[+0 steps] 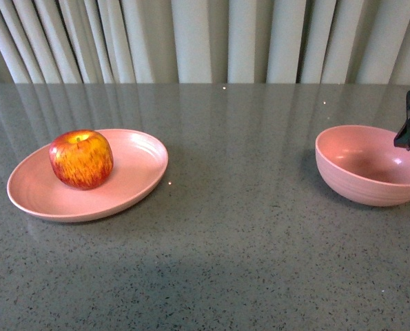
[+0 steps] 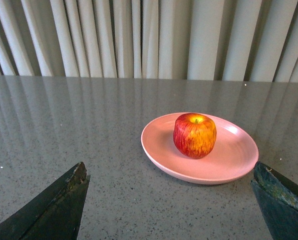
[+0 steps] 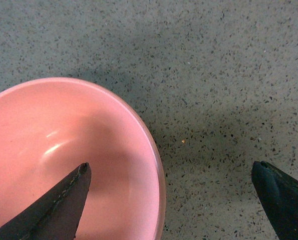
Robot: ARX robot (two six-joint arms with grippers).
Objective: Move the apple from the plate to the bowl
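both gape empty, left gripper (image 2: 169,170) and right gripper (image 3: 169,167); streaked round apple (image 1: 80,159) on oval plate (image 1: 139,169).

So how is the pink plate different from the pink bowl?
The plate is wide and shallow; the bowl is deeper and narrower. The plate holds the apple; the bowl shows nothing inside. The plate sits on the robot's left side of the table, the bowl on its right. Both are pink and stand upright on the same grey speckled top.
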